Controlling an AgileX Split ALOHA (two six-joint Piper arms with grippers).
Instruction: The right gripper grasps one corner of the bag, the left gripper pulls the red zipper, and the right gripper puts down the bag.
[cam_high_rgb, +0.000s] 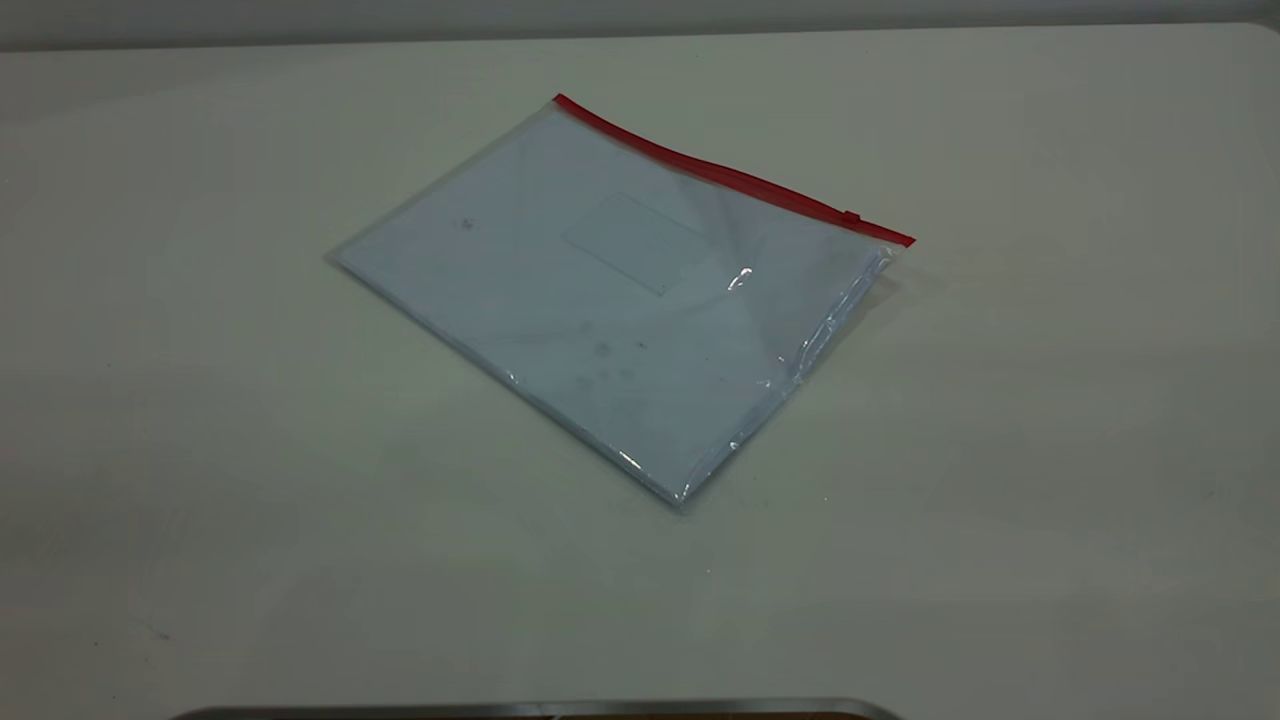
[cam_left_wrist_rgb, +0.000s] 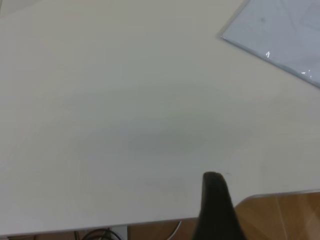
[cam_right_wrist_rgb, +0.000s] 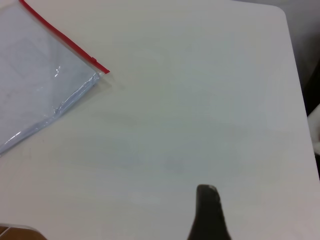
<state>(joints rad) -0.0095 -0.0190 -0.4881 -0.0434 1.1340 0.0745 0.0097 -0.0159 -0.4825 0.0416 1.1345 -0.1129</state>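
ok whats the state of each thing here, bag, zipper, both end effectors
bag: flat on the table, sheets inside, held by nothing
red zipper: slider tab near its right end; open or shut cannot be told
left end effector: off the bag, over the table edge
right end effector: off the bag, over bare table

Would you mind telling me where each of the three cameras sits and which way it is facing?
Exterior: above and outside the rig, looking down on the table and the flat bag; no arm shows.
Left wrist: on the left arm, over the table's edge; one finger of the left gripper shows.
Right wrist: on the right arm; one finger of the right gripper shows.
Shared: right wrist and exterior both show the red zipper.
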